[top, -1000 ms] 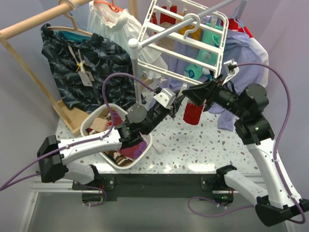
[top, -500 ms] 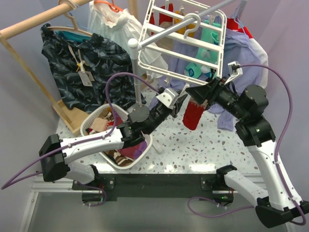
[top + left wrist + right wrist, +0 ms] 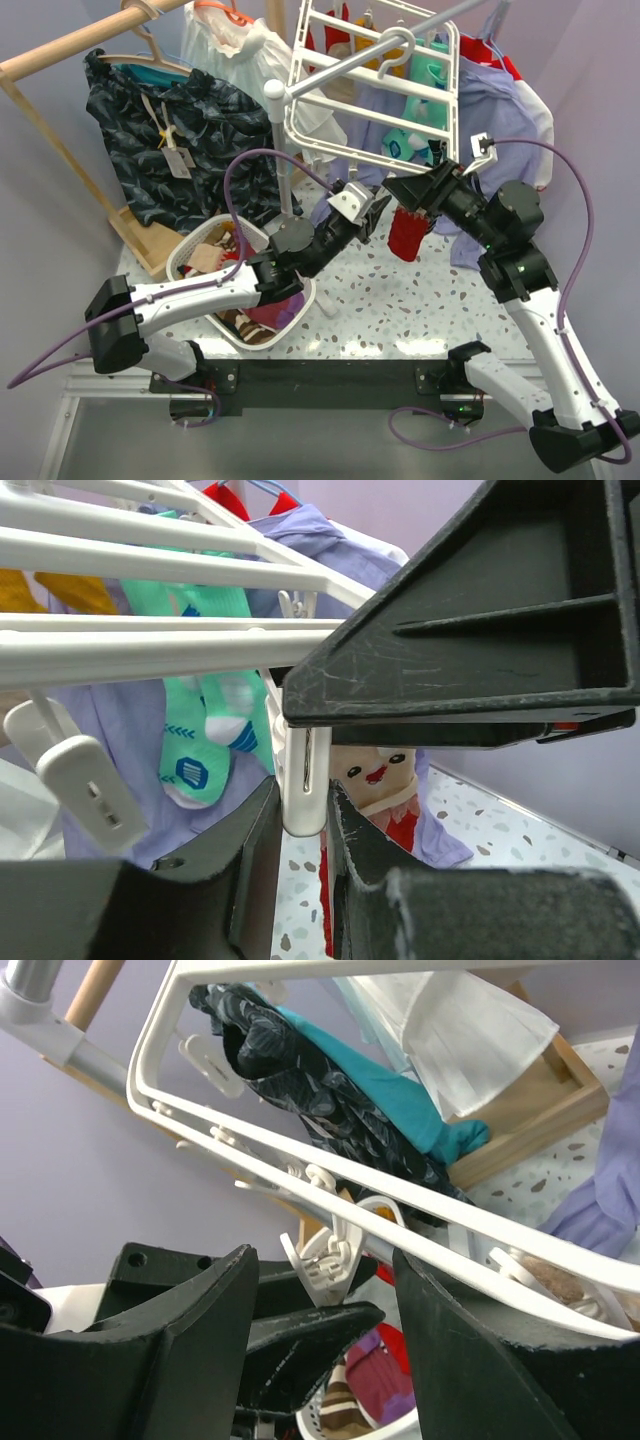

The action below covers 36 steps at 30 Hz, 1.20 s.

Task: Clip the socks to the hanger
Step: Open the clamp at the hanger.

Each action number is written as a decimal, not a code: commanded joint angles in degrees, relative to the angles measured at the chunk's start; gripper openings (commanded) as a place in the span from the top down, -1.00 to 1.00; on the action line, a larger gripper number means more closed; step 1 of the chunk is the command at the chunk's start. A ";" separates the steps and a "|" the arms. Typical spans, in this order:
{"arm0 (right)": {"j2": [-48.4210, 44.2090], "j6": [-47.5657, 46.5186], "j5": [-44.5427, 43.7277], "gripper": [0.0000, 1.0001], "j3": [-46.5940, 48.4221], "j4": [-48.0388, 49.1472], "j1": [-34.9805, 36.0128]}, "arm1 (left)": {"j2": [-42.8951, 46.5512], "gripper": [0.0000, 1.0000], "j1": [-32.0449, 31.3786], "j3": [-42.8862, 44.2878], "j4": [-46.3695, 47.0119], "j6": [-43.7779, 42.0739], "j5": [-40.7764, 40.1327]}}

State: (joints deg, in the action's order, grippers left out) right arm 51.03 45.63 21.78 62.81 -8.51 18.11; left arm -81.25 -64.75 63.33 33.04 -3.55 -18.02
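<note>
Red sock [image 3: 407, 232] hangs long axis vertical, toe down, just under the right gripper [image 3: 408, 190], whose jaws stand apart. Its tan cuff bears a printed face. Left gripper [image 3: 303, 802] pinches a white clip [image 3: 305, 765].

From above, we are losing the top of the hanger [image 3: 398, 37] past the upper edge. The left gripper [image 3: 377, 206] and right gripper [image 3: 406, 190] are crowding over the upper end of the red sock [image 3: 407, 235], so we are not making out what is holding it up. The left arm is covering part of the basket [image 3: 195, 243]. In the left wrist view, the right gripper's black finger [image 3: 480, 610] is blocking the upper right, while the clip [image 3: 305, 792] and the left fingers [image 3: 250, 880] are hiding part of the sock. In the right wrist view, the near fingers [image 3: 150, 1360] are showing out of focus, and the basket is running off the bottom edge.
</note>
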 commanded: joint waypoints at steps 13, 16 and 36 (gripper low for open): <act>2.06 1.31 -3.50 0.05 -0.58 10.98 -0.18 | -1.01 1.00 -2.93 2.06 -1.39 2.58 7.47; 1.62 0.08 -3.67 0.16 -0.23 10.19 -0.27 | -1.01 1.00 -3.01 1.89 -1.92 2.58 7.12; -0.14 -6.86 -4.82 0.89 -0.75 5.70 -0.18 | 6.10 -0.58 -3.01 -3.82 -9.91 11.45 -1.66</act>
State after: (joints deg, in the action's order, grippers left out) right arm 51.46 41.67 19.03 61.47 -3.16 17.91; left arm -80.58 -67.68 62.74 26.57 2.26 -16.27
